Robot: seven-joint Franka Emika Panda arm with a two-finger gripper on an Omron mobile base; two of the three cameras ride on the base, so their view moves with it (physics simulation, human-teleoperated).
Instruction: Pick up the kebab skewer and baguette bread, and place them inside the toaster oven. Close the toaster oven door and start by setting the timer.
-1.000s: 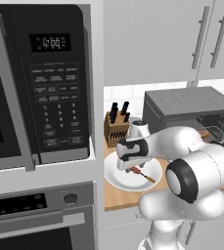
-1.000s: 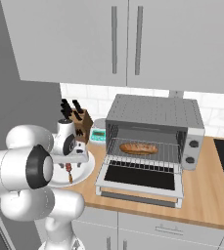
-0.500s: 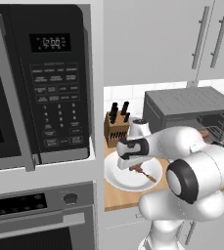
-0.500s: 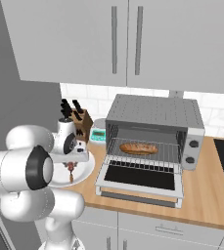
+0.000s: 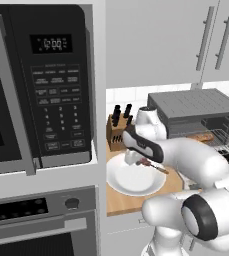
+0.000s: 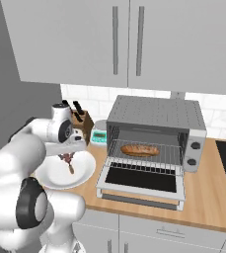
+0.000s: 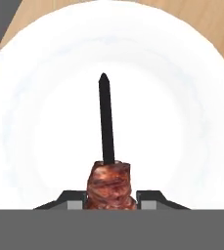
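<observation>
Already the baguette (image 6: 139, 149) lies on the rack inside the toaster oven (image 6: 156, 129), whose door (image 6: 141, 182) hangs open. Over the white plate (image 7: 30, 107), the gripper (image 7: 109, 197) pinches the kebab skewer (image 7: 107, 161) at its meat; next comes a lift clear, then a carry to the rack

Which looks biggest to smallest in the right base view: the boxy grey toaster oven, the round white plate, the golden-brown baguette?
1. Boxy grey toaster oven
2. Round white plate
3. Golden-brown baguette, though it sits farther back, so slightly unsure.
</observation>
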